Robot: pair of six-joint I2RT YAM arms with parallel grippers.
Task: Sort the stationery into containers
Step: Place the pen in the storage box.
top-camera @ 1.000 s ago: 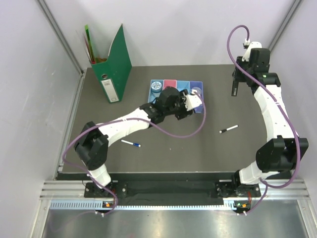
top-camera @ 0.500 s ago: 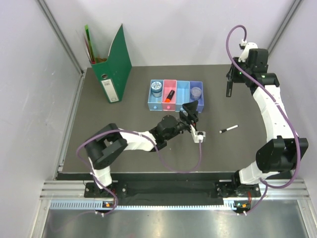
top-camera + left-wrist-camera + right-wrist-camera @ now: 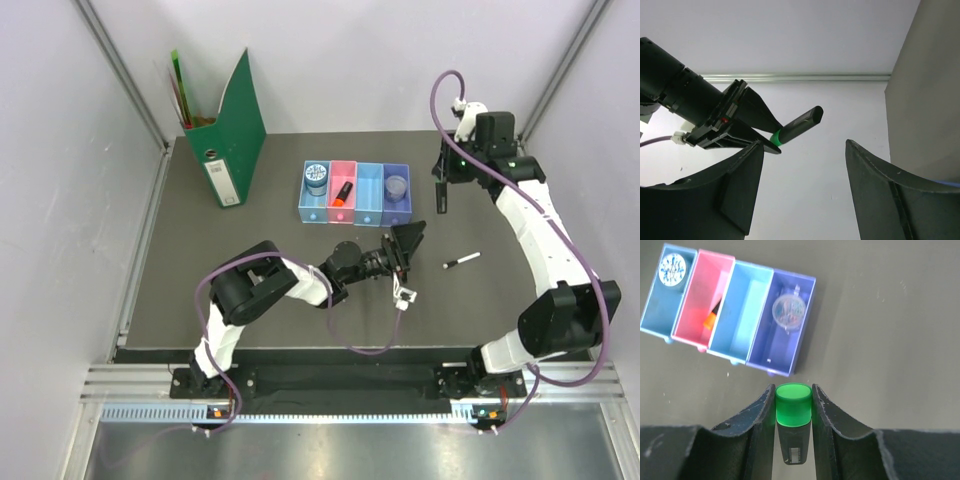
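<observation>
A black marker with a green cap (image 3: 793, 405) is pinched at its cap between the two fingers of the right gripper (image 3: 793, 388), which is clamped tight on it. The marker is held in the air over the dark table (image 3: 200, 230), off to the right of a row of four small trays and a little beyond the row's purple end.

The row runs left to right: a blue tray (image 3: 312, 205), a pink tray (image 3: 340, 212), a light blue tray (image 3: 369, 195) and a purple tray (image 3: 397, 210), all touching side by side.
- A round jar with a blue-patterned lid stands in the blue tray.
- An orange-and-black highlighter (image 3: 342, 192) lies in the pink tray.
- A clear round tub stands in the purple tray.

A white pen with a dark end (image 3: 461, 260) lies flat on the table, to the right of the row and nearer the arm bases, well apart from the trays.

The left gripper (image 3: 410, 240) sits just in front of the purple end of the row, turned on its side. Its fingers are spread wide and hold nothing. Its wrist camera looks up past the fingers at the wall and at the right gripper with the marker.

A tall green file holder (image 3: 225, 140) stands well to the left of the row, at the far left corner of the table.
</observation>
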